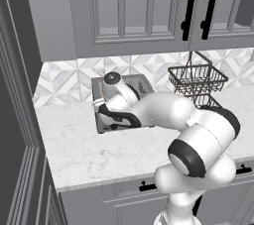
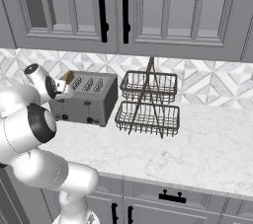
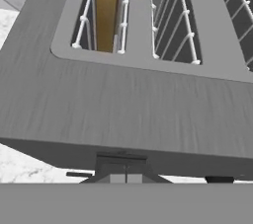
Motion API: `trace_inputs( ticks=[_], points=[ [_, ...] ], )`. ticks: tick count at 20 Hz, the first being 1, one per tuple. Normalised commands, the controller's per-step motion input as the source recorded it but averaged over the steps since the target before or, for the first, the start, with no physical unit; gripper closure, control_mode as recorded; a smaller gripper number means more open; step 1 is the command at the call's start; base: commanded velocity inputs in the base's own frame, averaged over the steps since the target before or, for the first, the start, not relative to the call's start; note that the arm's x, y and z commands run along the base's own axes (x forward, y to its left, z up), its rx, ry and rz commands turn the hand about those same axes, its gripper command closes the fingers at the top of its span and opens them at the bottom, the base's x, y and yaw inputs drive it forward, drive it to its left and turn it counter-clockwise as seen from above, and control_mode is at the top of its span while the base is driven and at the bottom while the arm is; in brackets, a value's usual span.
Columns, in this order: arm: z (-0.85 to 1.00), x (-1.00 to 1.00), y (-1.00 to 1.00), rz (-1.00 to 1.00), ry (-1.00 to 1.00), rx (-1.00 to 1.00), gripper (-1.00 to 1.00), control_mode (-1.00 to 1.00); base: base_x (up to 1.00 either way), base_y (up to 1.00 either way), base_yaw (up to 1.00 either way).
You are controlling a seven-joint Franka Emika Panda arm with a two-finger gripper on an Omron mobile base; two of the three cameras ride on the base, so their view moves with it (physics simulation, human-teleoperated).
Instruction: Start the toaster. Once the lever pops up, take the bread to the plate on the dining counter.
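The grey four-slot toaster stands on the marble worktop against the tiled wall. The bread, a golden-tan slice, sits in its leftmost slot with its top edge poking out. In the hand view I look down on the toaster's top, with the bread in the left slot. My gripper is shut, its fingertips together against the toaster's front face just under the top edge. My arm covers most of the toaster in the left base view. The plate and the dining counter are out of view.
A two-tier wire basket stands right of the toaster, also seen as a wire basket. Wall cabinets with black handles hang low above. A tall grey panel closes the left. Worktop stretches to the right.
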Motion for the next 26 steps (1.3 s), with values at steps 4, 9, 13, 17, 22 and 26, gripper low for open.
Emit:
trace_inputs(
  ticks=[4, 9, 13, 17, 22, 26],
  points=[
    [-0.14, 0.14, 0.01, 0.00, 0.00, 0.00, 1.00, -1.00, 0.00, 0.00, 0.00],
    [-0.28, 0.03, 0.01, 0.00, 0.00, 0.00, 1.00, -1.00, 0.00, 0.00, 0.00],
    [-0.43, 0.00, 0.00, 0.00, 0.00, 0.00, 1.00, -1.00, 0.00, 0.00, 0.00],
    [-0.47, 0.00, -0.03, 0.00, 0.00, 0.00, 1.00, -1.00, 0.00, 0.00, 0.00],
    [-0.49, -0.01, -0.11, -0.01, 0.00, 0.00, 1.00, -1.00, 0.00, 0.00, 0.00],
    [-0.56, -0.16, -0.34, -0.07, 0.00, 0.00, 1.00, -1.00, 0.00, 0.00, 0.00]
  ],
)
